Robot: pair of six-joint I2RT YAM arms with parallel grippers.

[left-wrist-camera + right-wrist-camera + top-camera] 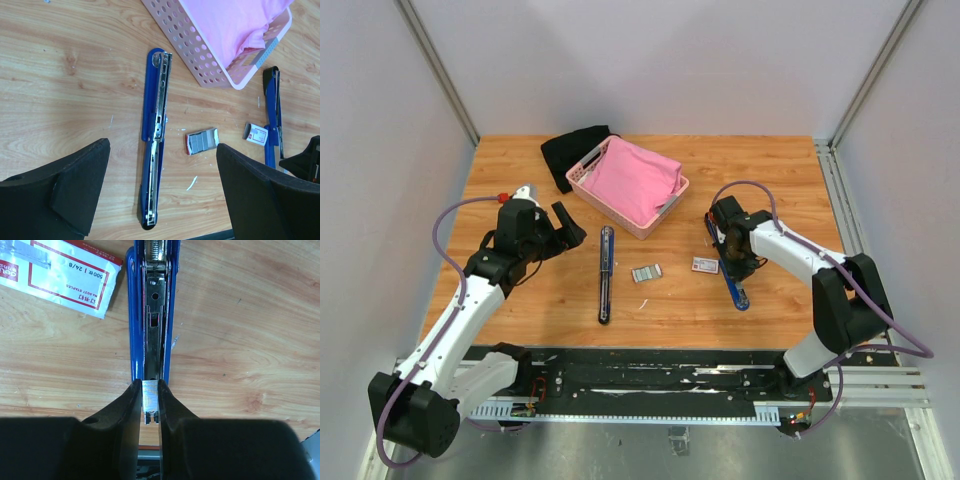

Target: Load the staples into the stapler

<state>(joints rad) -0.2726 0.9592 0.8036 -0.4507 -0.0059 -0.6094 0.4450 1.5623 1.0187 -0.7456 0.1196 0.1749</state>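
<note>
Left gripper (558, 232): released wide, hovering left of the work, keeping clear.
Opened stapler (606, 273): flat on the tabletop (770, 180), untouched.
Staples (646, 272): loose block between both staplers.
Right gripper (149, 386): clenched on staple strip (150, 400), aligned over right stapler (152, 315) channel, presumably for loading.

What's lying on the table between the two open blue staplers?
A grey staples block nearer the left stapler, and a white carton beside the right stapler. The top and left wrist views both show it.
</note>
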